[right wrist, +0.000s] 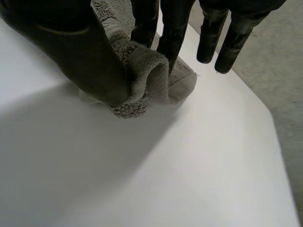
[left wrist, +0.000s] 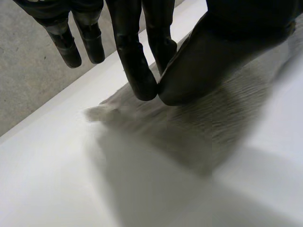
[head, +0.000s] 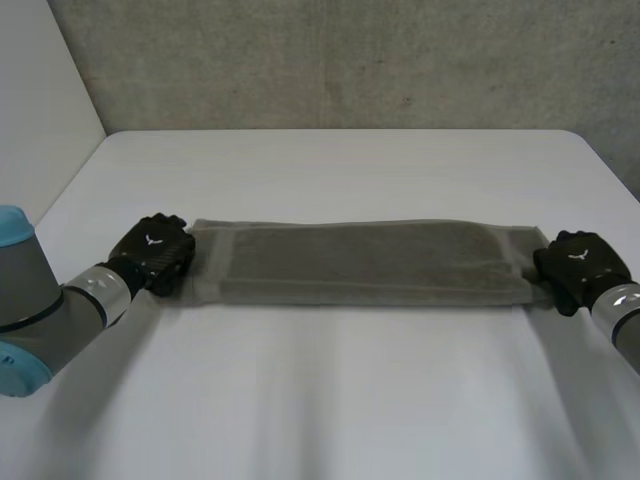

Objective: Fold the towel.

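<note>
Across the white table [head: 330, 400] lies a long grey-brown terry towel [head: 360, 262] — black left hand [head: 152, 255] pinching one short end, black right hand [head: 580, 265] pinching the other, bunched.

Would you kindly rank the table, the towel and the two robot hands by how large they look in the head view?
1. table
2. towel
3. left robot hand and right robot hand: they look about the same size, so I would not rank them.

towel [head: 365, 262] on table [head: 330, 400], centred — lying crosswise
</note>
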### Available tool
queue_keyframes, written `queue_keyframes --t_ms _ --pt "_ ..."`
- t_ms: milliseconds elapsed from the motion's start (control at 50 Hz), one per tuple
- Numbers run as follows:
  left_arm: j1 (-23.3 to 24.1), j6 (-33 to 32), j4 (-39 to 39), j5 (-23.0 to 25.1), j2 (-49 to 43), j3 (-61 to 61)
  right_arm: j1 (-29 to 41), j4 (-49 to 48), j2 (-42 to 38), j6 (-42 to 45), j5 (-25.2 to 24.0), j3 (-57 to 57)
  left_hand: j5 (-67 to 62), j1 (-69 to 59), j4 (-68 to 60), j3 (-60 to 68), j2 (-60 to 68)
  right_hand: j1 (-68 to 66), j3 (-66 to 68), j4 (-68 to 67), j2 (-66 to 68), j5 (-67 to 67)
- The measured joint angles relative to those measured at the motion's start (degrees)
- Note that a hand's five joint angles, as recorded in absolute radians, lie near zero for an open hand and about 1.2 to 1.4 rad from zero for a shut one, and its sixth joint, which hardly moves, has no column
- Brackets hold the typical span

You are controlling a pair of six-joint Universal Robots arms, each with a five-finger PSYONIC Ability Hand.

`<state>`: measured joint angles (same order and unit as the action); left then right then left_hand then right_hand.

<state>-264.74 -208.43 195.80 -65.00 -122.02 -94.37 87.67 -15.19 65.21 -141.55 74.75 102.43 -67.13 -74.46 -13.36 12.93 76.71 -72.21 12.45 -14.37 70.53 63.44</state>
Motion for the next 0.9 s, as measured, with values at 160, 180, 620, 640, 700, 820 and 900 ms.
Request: queue_keyframes --t_ms 160,180,620,640,700,820,900 --pt "-0.67 -2.44 -0.48 -0.03 -0.11 -0.58 -3.12 0.24 0.59 4.96 -4.09 -0.33 -0.14 -0.02 0.00 0.00 0.08 0.00 0.00 0.00 0.00 0.00" --pt "-0.71 -2.63 -0.53 -0.03 -0.03 -0.68 -3.35 0.30 0.67 5.22 -4.87 -0.36 -0.15 -0.02 0.00 0.00 0.08 0.00 0.00 0.00 0.00 0.00" --pt "0.65 -2.14 -2.76 0.32 6.80 -5.29 -7.10 2.73 3.67 5.61 -8.99 0.04 8.90 5.97 0.00 0.00 -8.67 32.12 0.00 0.00 -29.59 -34.64" --pt "0.86 -2.12 -2.76 0.35 7.07 -5.54 -7.13 2.83 3.77 5.30 -8.94 0.06 10.47 7.96 0.00 0.00 -10.45 32.13 0.00 0.00 -29.59 -34.83" --pt "1.39 -2.06 -2.73 0.42 7.95 -6.26 -7.34 3.22 4.23 3.43 -8.83 0.11 12.24 9.77 0.00 0.00 -12.01 32.13 0.00 0.00 -29.59 -34.84" --pt "1.92 -1.97 -2.68 0.61 8.89 -7.32 -8.21 3.47 4.33 -0.51 -8.79 -0.06 12.36 10.01 0.00 0.00 -12.21 32.12 0.00 0.00 -29.59 -34.77" --pt "2.29 -1.78 -2.64 0.72 8.84 -7.54 -8.60 3.39 3.70 -1.88 -8.75 -0.28 12.46 10.02 0.00 0.00 -12.34 32.21 0.00 0.00 -29.63 -34.93"
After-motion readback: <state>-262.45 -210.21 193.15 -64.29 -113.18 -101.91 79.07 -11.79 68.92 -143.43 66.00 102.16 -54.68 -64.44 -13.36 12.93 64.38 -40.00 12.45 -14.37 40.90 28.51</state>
